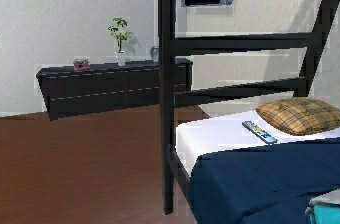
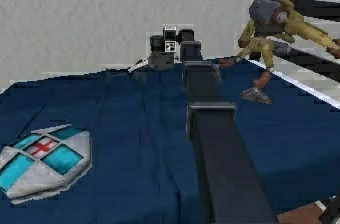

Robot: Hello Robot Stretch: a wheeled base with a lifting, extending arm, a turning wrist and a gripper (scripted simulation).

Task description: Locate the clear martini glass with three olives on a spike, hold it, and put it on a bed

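A: Count, forward view?

B: One bed [image 1: 208, 135] with a white mattress and a navy blanket. On it are one plaid pillow [image 1: 303, 115] and one striped flat thing [image 1: 259, 131] just beside the pillow. One dark sideboard [image 1: 108, 85] stands against the wall and carries one potted plant [image 1: 121, 38] and one small reddish thing [image 1: 81, 63].

A: Obstructions?

B: The bed's dark post [image 1: 166, 100] and its rails cross in front of the sideboard's right end.

A: Arm side?

B: One arm [image 2: 213, 130], reaching over the blanket [image 2: 128, 120] and hiding its middle. Two white squares [image 2: 178, 35]. One claw [image 2: 153, 60], at the blanket's far edge. One shield-shaped cushion [image 2: 40, 160], well apart. One wooden jointed figure [image 2: 273, 45], near the arm's end.

A: Claw's grip? The martini glass?

B: I cannot tell whether the claw holds anything, nor where the glass is. A pale speck sits at the fingers, too small to name.
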